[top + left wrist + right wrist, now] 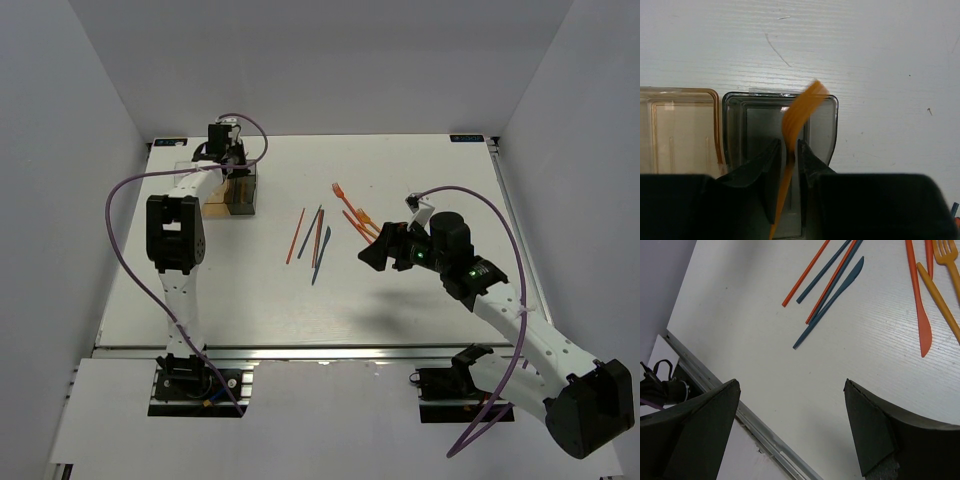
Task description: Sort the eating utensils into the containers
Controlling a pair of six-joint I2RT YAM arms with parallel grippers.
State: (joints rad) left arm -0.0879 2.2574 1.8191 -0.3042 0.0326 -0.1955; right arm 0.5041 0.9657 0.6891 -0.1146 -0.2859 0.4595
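My left gripper [232, 165] is at the far left, over the row of containers [240, 200]. In the left wrist view it [789, 150] is shut on an orange utensil [802, 107], whose flat blade points out over the dark smoky box [829, 125]. The tan-orange box [680, 130] is to the left of it. Loose utensils lie mid-table: a red stick [295, 236], a blue knife [320, 257], an orange fork [340, 190]. My right gripper [378, 255] is open and empty above the table, right of them. The right wrist view shows the blue knife [832, 302], a red stick [805, 275] and an orange-red knife [920, 315].
The table's metal rail [755, 425] runs along the near edge below my right gripper. White walls close in the table on the left, back and right. A purple cable [125, 260] loops off the left arm.
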